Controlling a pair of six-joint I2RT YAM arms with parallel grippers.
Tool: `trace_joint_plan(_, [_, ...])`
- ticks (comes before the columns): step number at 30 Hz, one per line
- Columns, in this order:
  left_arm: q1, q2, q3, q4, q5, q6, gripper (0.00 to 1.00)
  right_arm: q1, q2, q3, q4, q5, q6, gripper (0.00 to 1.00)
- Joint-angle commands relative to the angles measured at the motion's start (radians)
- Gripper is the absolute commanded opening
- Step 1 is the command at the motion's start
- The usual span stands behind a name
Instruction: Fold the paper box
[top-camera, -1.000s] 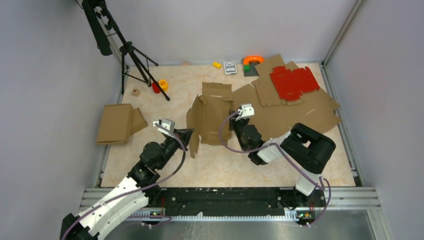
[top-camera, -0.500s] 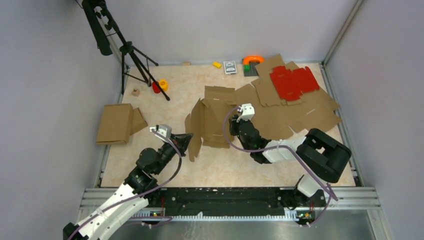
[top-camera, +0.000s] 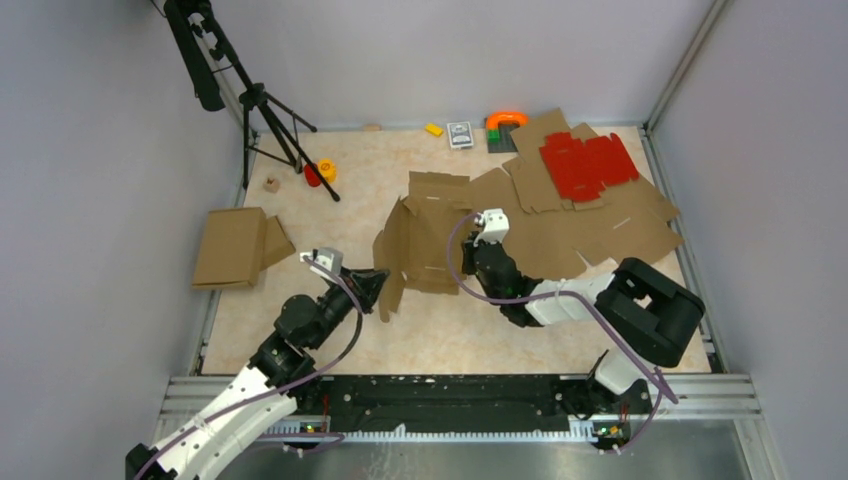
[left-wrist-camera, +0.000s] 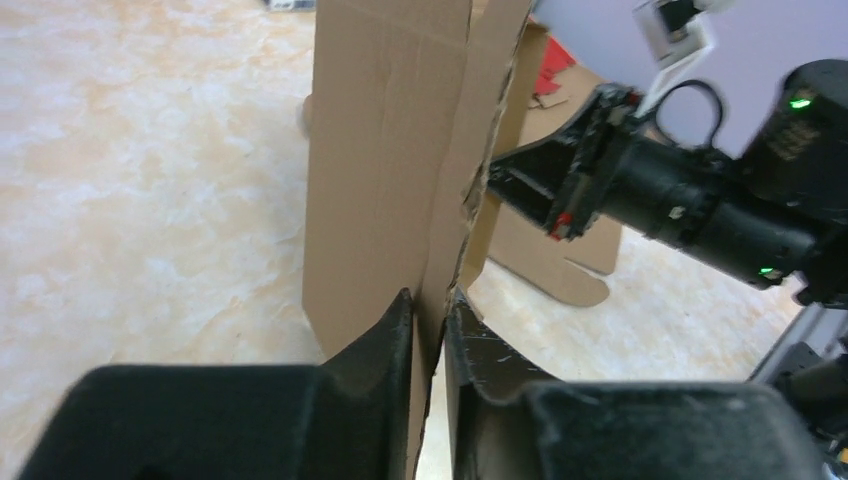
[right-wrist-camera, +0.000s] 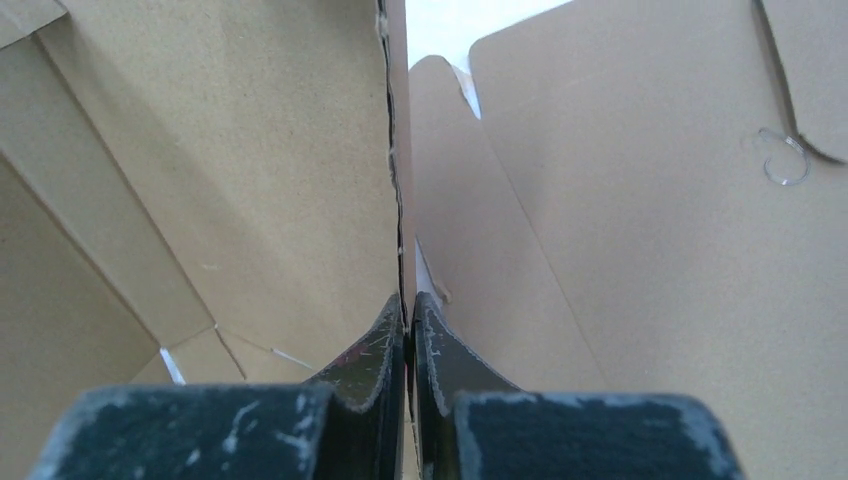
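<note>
The paper box (top-camera: 425, 235) is a brown die-cut cardboard piece at the table's middle, its left and right flaps raised. My left gripper (top-camera: 378, 283) is slightly open and opening at the box's left flap (left-wrist-camera: 400, 150), its edge loose between both fingers (left-wrist-camera: 385, 340). My right gripper (top-camera: 466, 252) is shut on the box's right wall (right-wrist-camera: 300, 150), whose thin edge runs up from between the fingertips (right-wrist-camera: 440, 340). In the left wrist view the right arm (left-wrist-camera: 680, 200) shows behind the flap.
A stack of flat brown cardboard sheets (top-camera: 600, 225) lies at the right with a red die-cut sheet (top-camera: 587, 165) on top. A folded brown box (top-camera: 235, 247) lies at the left. A tripod (top-camera: 255, 100), a yellow-red object (top-camera: 322, 171) and small items (top-camera: 460, 133) stand at the back.
The right arm's elbow has swung right and toward the near edge. The left gripper pulled back toward the near edge with the left flap. The box shifted slightly.
</note>
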Motion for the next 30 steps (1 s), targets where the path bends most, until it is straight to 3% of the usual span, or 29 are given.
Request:
trace_joint_plan(1, [-0.006, 0.027, 0.020, -0.135, -0.103, -0.109, 0.22, 0.016, -0.021, -0.032, 0.130, 0.013, -0.132, 0.00])
trace_joint_plan(4, [-0.006, 0.026, 0.040, -0.186, -0.148, -0.135, 0.45, 0.015, -0.020, -0.059, 0.233, 0.016, -0.226, 0.00])
trace_joint_plan(8, [-0.006, 0.026, 0.051, -0.235, -0.197, -0.115, 0.48, 0.016, -0.022, -0.076, 0.331, -0.025, -0.329, 0.00])
trace_joint_plan(17, [-0.006, 0.064, 0.102, -0.167, -0.232, -0.031, 0.56, 0.016, -0.019, -0.118, 0.479, -0.122, -0.509, 0.00])
trace_joint_plan(24, [-0.006, 0.102, 0.243, -0.319, -0.256, -0.001, 0.67, 0.016, 0.004, -0.150, 0.546, -0.157, -0.549, 0.00])
trace_joint_plan(26, [-0.006, 0.133, 0.268, -0.337, -0.253, 0.012, 0.60, 0.016, 0.005, -0.155, 0.562, -0.161, -0.540, 0.00])
trace_joint_plan(28, [-0.006, 0.157, 0.294, -0.361, -0.249, 0.022, 0.43, 0.015, 0.006, -0.149, 0.551, -0.157, -0.529, 0.00])
trace_joint_plan(30, [-0.006, 0.184, 0.304, -0.366, -0.234, 0.059, 0.17, 0.016, -0.002, -0.135, 0.504, -0.114, -0.490, 0.18])
